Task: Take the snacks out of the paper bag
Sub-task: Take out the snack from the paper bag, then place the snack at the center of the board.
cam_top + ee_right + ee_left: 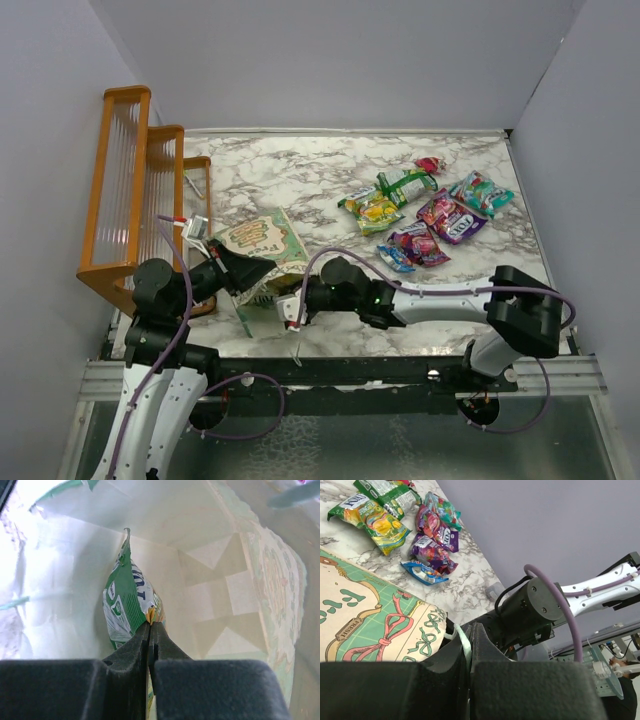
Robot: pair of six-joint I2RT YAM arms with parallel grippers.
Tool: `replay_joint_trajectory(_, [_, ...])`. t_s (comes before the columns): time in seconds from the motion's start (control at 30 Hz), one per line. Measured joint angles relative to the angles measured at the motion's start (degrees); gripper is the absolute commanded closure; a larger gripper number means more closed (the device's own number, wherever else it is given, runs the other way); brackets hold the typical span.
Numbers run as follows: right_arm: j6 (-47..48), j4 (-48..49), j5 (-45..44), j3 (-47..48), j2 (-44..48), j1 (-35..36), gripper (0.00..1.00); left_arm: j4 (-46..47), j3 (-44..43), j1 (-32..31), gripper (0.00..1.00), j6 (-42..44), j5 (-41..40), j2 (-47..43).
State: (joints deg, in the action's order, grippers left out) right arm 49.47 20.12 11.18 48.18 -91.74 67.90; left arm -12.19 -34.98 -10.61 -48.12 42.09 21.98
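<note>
The mint-green paper bag [262,245] lies on its side at the left, mouth toward the near edge; its cream panel shows in the left wrist view [365,620]. My left gripper [232,268] is shut on the bag's handle. My right gripper [297,308] reaches into the bag's mouth and is shut on a green snack packet [122,607] inside the white interior [200,525]. Several snack packets [445,218] lie on the table at the right, also in the left wrist view [432,540].
An orange wooden rack [130,190] stands at the left edge. A small red-and-white camera mount on my left gripper is beside it. Marble tabletop [300,175] lies between the bag and the back wall.
</note>
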Motion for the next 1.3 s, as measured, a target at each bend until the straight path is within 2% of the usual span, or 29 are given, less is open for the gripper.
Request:
replay_joint_trajectory(0.23, [-6.67,-0.87,2.78,-2.84,6.47,0.04,0.99,0.11,0.09,0.00,1.00,-0.26,-1.86,0.11])
replay_joint_trajectory(0.43, [-13.53,-2.10,5.09,-2.86,14.73,0.02,0.99,-3.67,0.02,0.00,1.00,-0.39,-8.22,0.09])
replay_joint_trajectory(0.63, [-18.60,-5.92,8.20,-2.89,23.23,0.02,0.99,-8.63,-0.09,0.00,1.00,-0.57,-14.82,-0.87])
replay_joint_trajectory(0.9, [-23.50,-13.07,9.16,-2.82,36.46,0.02,0.99,-10.99,-1.42,0.00,1.00,-0.66,-19.08,-0.90])
replay_joint_trajectory(1.13, [-24.79,-23.26,-0.57,-0.37,45.27,0.07,0.99,-13.51,-2.47,0.00,1.00,-0.02,-22.16,-0.92])
replay_joint_trajectory(1.3, [-24.65,-27.19,-14.56,1.14,44.30,0.07,0.99,-14.58,-3.13,0.00,1.00,0.55,-22.84,-0.92])
